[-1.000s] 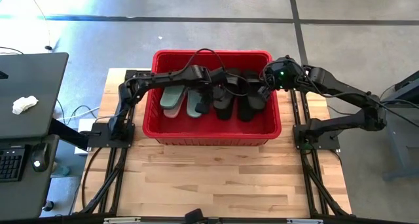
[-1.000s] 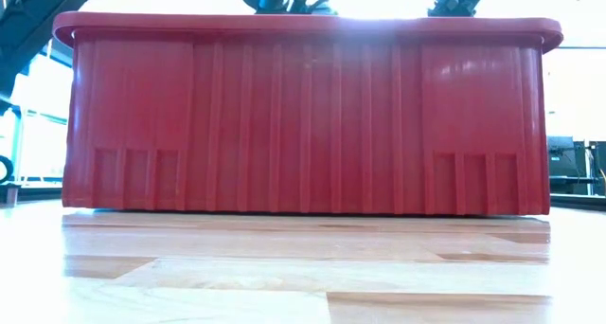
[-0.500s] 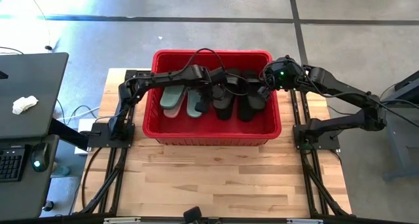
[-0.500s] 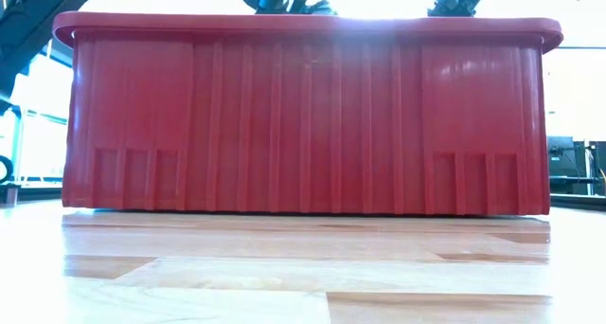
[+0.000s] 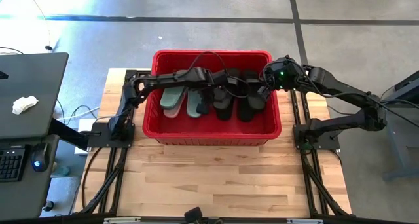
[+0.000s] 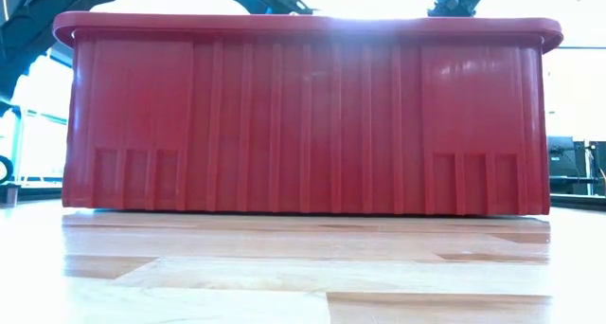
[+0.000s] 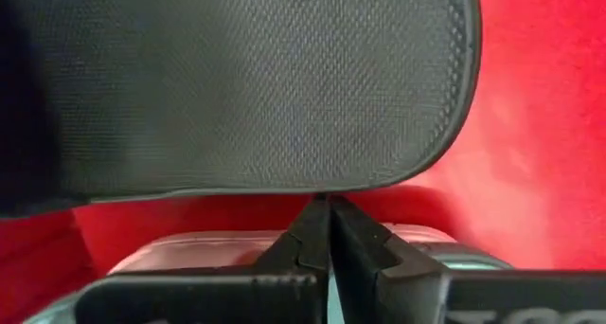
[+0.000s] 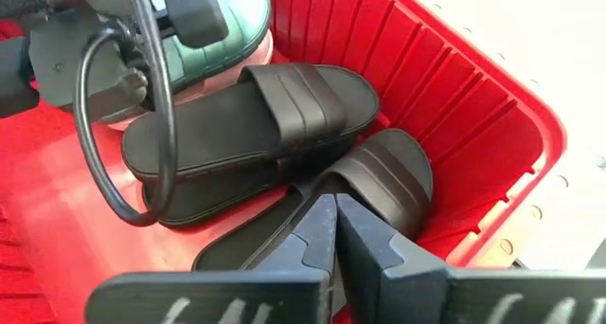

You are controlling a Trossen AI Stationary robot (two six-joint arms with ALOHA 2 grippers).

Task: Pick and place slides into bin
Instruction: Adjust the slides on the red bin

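The red bin (image 5: 213, 129) stands on the wooden table and fills the low view (image 6: 303, 116). Inside lie a sage-green pair (image 5: 182, 101) at the left and black slides (image 5: 237, 101) at the right. A pale slide edge (image 8: 268, 45) shows under a green one. My left gripper (image 7: 329, 215) is shut over the bin's middle (image 5: 221, 86), its tips at the rim of a black slide's textured face (image 7: 246, 78). My right gripper (image 8: 333, 210) is shut high over the black slides at the bin's right (image 5: 260, 90). My left gripper's shut fingertips (image 7: 320, 210) stand right at the rounded edge (image 7: 322, 189) of a black slide that faces the camera flat; I cannot tell whether they touch it. My right gripper's shut fingertips (image 8: 322, 215) lie over the footbed (image 8: 312, 193) of a strap-up black slide; they do not touch it.
The bin's thick rim and walls (image 8: 445, 125) enclose my left gripper. My left arm's cable loop (image 8: 123, 125) hangs over the black slides. Bare wooden table (image 5: 216, 178) lies in front of the bin. A desk with a keyboard (image 5: 26, 86) stands to the left.
My left arm has lowered its gripper a little in the bin, its elbow moving toward the table's right. The slides and my right arm have kept still.
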